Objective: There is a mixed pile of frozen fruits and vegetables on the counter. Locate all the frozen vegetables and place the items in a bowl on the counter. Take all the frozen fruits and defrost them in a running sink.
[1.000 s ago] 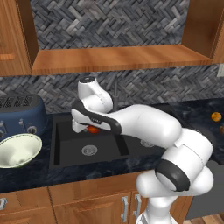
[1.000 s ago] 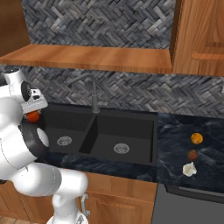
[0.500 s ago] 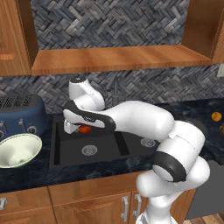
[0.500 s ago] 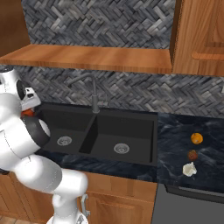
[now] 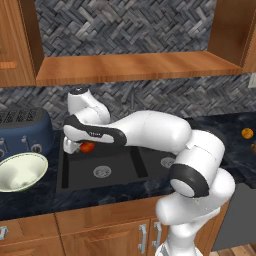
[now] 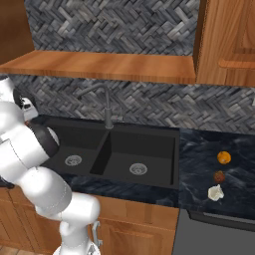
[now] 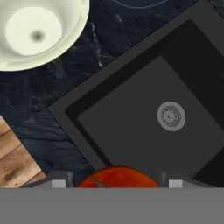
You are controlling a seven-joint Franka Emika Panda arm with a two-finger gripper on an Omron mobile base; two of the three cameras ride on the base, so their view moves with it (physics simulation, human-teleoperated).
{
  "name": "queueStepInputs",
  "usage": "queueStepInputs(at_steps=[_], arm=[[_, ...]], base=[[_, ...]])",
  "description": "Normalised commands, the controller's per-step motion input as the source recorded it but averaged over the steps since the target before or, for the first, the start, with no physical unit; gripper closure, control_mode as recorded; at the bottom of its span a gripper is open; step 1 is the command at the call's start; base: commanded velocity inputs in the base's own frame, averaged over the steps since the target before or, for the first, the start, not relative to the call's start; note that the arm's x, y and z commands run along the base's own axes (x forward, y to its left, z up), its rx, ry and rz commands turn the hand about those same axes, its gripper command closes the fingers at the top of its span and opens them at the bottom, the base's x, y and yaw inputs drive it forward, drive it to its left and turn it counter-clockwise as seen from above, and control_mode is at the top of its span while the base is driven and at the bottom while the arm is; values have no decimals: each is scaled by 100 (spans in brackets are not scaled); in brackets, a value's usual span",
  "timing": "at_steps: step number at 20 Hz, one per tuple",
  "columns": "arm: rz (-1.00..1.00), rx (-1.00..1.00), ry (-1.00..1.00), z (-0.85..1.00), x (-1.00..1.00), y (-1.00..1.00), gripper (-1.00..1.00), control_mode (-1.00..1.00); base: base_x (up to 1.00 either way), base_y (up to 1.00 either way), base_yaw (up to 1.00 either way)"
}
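Change: since the earlier frames the arm had been swung further left along the counter, and the red tomato had been carried from over the sink's left basin toward its left edge, nearer the bowl.

Left base view: the gripper (image 5: 80, 146) was seen closed on the red tomato (image 5: 87, 147), held above the left rim of the sink (image 5: 115, 175). The bowl (image 5: 21, 171) was set on the counter (image 5: 30, 200) just left of the sink, in front of a blue toaster (image 5: 22, 131). An orange fruit (image 5: 246, 133) was seen far right on the counter.

Right base view: three items were left on the counter (image 6: 199, 169) right of the sink (image 6: 144, 144): an orange fruit (image 6: 224, 157), a darker brown-red piece (image 6: 219, 176) and a pale garlic bulb (image 6: 215, 192) nearest the front edge. The faucet (image 6: 106, 107) was seen upright behind the divider.

Hand view: the tomato (image 7: 118, 177) was gripped between the two finger tips (image 7: 59, 183), over the sink's edge (image 7: 61, 109). The bowl (image 7: 39, 30) was seen at upper left, well apart from the tomato.
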Motion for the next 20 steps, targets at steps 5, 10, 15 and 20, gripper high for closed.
queueStepInputs(at_steps=[5, 10, 15, 20], arm=[[9, 0, 0, 5, 5, 39, 100, -100], [8, 0, 0, 4, 6, 39, 100, -100], [7, 0, 0, 2, 4, 38, 100, -100], [7, 0, 0, 2, 1, 34, 100, -100]], base=[[0, 0, 0], [0, 0, 0], [0, 0, 0], [0, 0, 0]])
